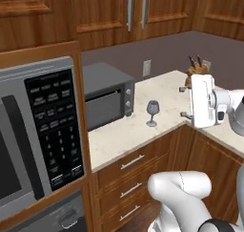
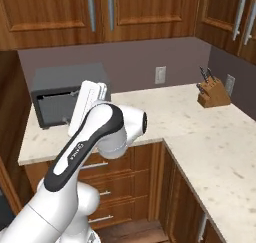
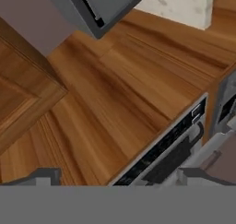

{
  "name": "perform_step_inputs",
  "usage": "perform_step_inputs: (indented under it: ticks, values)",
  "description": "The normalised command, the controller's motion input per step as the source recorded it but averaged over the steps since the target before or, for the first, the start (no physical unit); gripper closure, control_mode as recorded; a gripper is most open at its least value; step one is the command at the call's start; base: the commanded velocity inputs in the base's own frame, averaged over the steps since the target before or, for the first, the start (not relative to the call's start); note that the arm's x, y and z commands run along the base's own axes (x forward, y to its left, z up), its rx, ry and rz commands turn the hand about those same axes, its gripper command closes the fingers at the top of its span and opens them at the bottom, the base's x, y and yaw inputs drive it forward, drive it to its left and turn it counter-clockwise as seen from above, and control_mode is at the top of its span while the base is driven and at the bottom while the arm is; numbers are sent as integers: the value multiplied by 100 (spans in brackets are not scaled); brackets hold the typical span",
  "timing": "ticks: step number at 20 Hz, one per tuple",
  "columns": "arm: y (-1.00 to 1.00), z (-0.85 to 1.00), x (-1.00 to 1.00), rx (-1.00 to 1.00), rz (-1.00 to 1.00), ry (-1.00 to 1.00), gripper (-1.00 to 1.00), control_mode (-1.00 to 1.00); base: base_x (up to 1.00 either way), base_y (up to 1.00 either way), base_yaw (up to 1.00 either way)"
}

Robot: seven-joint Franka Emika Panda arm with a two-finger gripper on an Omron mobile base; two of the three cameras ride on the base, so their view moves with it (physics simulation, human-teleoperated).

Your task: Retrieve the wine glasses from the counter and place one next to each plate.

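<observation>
Open gripper beside a lone wine glass on the counter.

The gripper [image 1: 183, 102] stands wide open and holds nothing, fingers pointing sideways above the counter [image 1: 167, 90], to the right of the wine glass [image 1: 152, 113]. The dark stemmed glass stands upright near the counter's front edge, just right of the grey toaster oven [image 1: 107, 95]. A knife block [image 2: 212, 93] sits near the back wall.
</observation>
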Motion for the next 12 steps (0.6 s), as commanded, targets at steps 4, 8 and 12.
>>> perform_step_inputs:
  ticks: [4,8,12]
  values:
    - [0,0,0,0,0,0,-100,100,87,-2,0]
    - [0,0,0,0,0,0,-100,100,51,-35,0]
    - [0,0,0,0,0,0,-100,100,30,-51,-1]
